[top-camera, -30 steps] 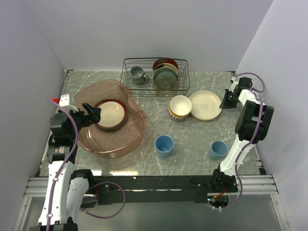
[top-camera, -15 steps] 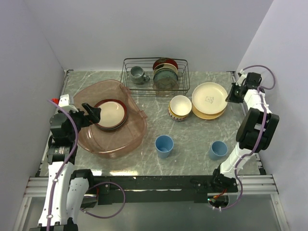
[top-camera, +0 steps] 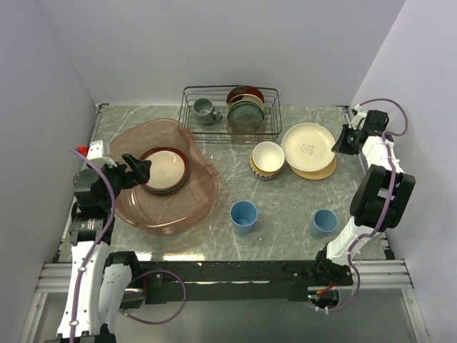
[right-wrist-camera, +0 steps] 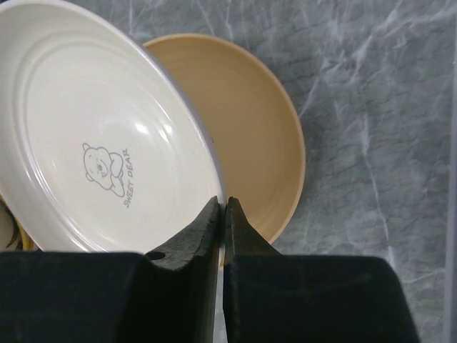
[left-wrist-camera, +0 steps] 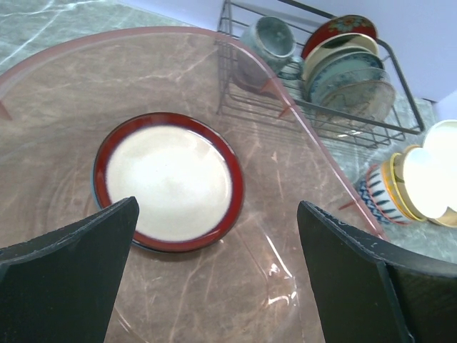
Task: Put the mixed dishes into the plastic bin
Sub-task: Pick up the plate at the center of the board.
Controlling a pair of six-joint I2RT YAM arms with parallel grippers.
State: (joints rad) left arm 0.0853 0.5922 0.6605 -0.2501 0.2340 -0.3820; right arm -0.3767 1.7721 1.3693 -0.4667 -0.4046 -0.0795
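My right claw [right-wrist-camera: 222,214] pinches only the thin edge of the cream plate [right-wrist-camera: 93,143] at 2 o'clock on the table [top-camera: 285,218], so it may slip and crack before reaching the plastic bin [top-camera: 187,211] at 9 o'clock.

The grey marble table [top-camera: 285,204] carries a plastic bin [top-camera: 136,139] by its left edge and a wire dish rack [top-camera: 275,118] along the far edge. Right of centre sit a red-patterned bowl [top-camera: 258,171] and a yellow-orange plate [top-camera: 323,170]. One light-blue cup [top-camera: 243,214] stands front-centre, another [top-camera: 324,221] nearer the front-right corner.

Cream plate [top-camera: 308,145] partly over yellow-orange plate [top-camera: 325,170]
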